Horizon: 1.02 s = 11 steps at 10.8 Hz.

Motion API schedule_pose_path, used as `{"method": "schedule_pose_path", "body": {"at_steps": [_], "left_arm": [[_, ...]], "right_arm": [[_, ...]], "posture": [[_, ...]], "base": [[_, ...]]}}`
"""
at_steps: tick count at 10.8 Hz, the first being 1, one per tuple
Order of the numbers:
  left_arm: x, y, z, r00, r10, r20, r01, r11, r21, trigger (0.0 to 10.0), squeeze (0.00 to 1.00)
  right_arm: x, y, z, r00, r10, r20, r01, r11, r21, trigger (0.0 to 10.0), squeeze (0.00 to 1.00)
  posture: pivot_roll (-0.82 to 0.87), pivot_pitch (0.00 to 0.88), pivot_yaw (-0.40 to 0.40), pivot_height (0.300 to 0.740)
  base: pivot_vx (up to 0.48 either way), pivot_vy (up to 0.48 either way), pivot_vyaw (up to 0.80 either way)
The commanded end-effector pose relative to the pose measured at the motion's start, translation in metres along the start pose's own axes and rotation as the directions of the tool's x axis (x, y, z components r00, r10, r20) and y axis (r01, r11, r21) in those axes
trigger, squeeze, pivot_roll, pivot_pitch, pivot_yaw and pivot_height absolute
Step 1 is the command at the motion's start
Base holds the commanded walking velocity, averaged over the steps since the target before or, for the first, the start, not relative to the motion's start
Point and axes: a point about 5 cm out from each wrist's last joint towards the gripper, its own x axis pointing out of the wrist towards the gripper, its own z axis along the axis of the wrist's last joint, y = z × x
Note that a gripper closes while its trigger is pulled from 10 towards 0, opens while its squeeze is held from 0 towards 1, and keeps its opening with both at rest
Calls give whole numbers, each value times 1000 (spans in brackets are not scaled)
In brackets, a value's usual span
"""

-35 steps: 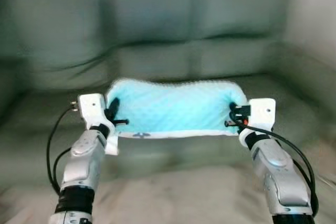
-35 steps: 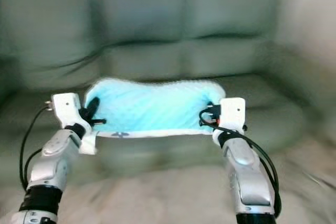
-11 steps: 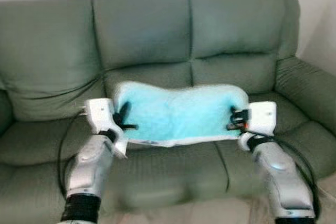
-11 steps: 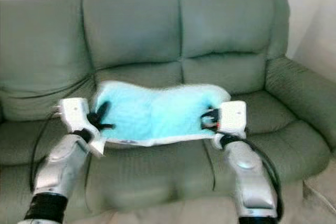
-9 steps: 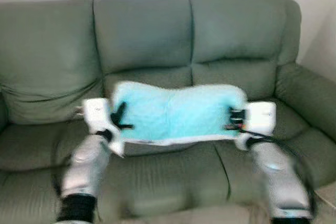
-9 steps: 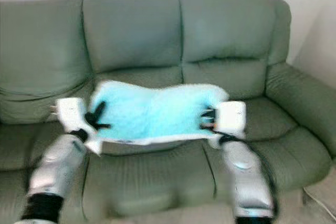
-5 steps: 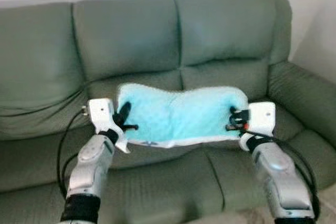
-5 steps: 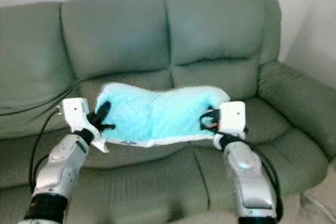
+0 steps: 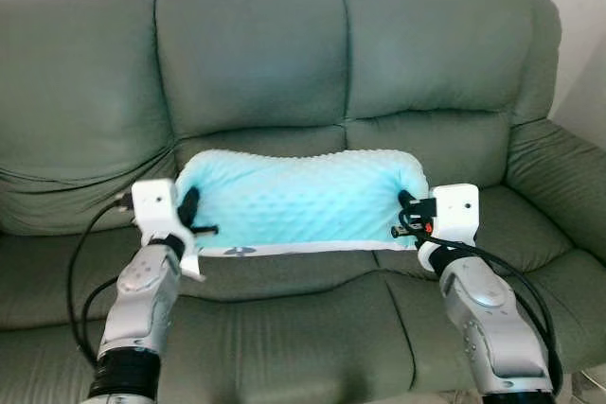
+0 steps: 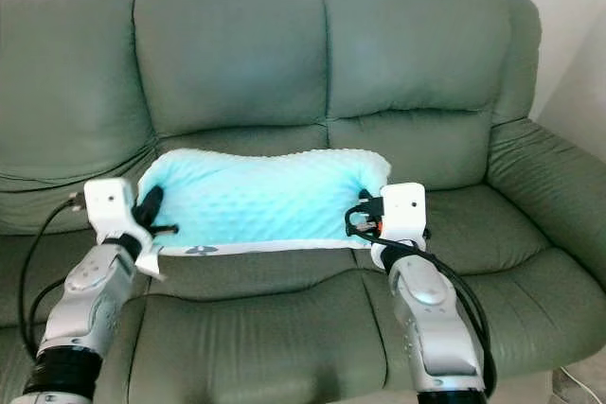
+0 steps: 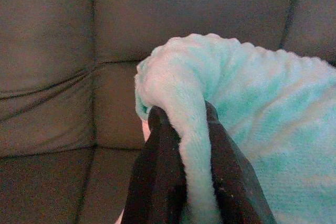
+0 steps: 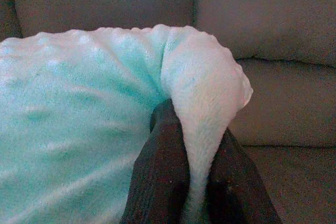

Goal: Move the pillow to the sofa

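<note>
While the pillow [image 9: 301, 201] hung in the air, stretched sideways between the two arms, its long axis ran parallel to the sofa [image 9: 256, 73] back, directly above the middle seat cushion [image 9: 284, 319]. It was pale turquoise and bumpy, with a white edge along its near side, and it sagged slightly at its centre. The left gripper [image 11: 181, 145] was clamped on its left end, black fingers [image 11: 160, 171] pinching a fold of the plush; the right gripper [image 12: 191, 145] pinched the right end the same way. Neither arm was clearly nearer the seat, and both held at about the same height. Judging by this, the seat lay below and just ahead of the pillow, so the coming move was likely a level lowering with both arms together.
</note>
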Motion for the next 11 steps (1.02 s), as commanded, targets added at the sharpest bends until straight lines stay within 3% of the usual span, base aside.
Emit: {"method": "schedule_pose_path", "body": {"at_steps": [1,3,5,6,8,11], "left_arm": [[0,9,0,999,37,11,-38,999,39,10000,0],[-4,21,-21,996,68,-56,-64,995,71,10000,0],[-10,22,-43,990,73,-117,-63,994,87,10000,0],[-11,21,-46,990,79,-114,-69,994,90,10000,0],[-14,18,-46,993,69,-98,-61,995,84,10000,0],[-16,27,-47,993,66,-102,-54,992,115,10000,0]], "right_arm": [[4,0,3,1000,-3,21,3,1000,-10,10000,0],[10,3,-9,1000,4,-12,-4,1000,-7,10000,0],[17,6,-21,999,8,-40,-9,1000,-20,10000,0],[18,5,-24,999,8,-46,-9,1000,-28,10000,0],[18,7,-30,998,9,-58,-12,999,-46,10000,0],[21,12,-31,999,12,-50,-15,998,-56,10000,0]], "posture": [[-170,0,18,740],[-154,0,23,740],[-144,4,28,740],[-143,21,32,740],[-130,43,35,740],[-125,65,46,740]], "base": [[0,0,0],[0,0,0],[0,0,0],[0,0,0],[0,0,800],[0,0,800]]}}
